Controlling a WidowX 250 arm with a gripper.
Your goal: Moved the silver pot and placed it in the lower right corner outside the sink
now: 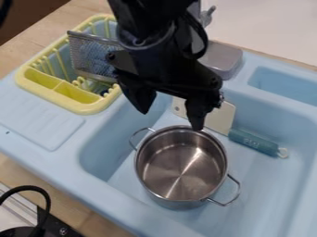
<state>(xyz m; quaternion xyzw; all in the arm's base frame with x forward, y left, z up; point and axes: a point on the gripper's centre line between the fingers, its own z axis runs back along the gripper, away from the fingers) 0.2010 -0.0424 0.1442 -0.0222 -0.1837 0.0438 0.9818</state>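
Inside the large light-blue sink basin (269, 185): one silver pot (180, 169), upright, mouth facing up, nothing seen in it. It carries two wire handles, one at its upper left and one at its lower right. Pot position: within the basin, not in the lower right corner outside the sink.

Above the pot, one black two-finger gripper (170, 121) hangs down from the top edge. Its two fingers are apart, one over the pot's upper-left side, the other over the far rim; contact with the rim cannot be determined.

Also in the basin, beyond the pot: one toy cleaver, with one off-white blade (219, 118) and one teal handle (252, 141) ending in a small loop.

Left of the basin: one yellow dish rack (93, 109), two small front compartments noted, with one metal mesh piece (91, 55) leaning in it. Behind the basin: one grey block (221, 59). One smaller recess (286, 88) lies at upper right.

Surface: light-blue sink unit with a shallow drainboard (37, 115), set on a wood-grain counter (15, 53). Beyond, a pale surface (275, 25); at lower left, one black cable (25, 188).
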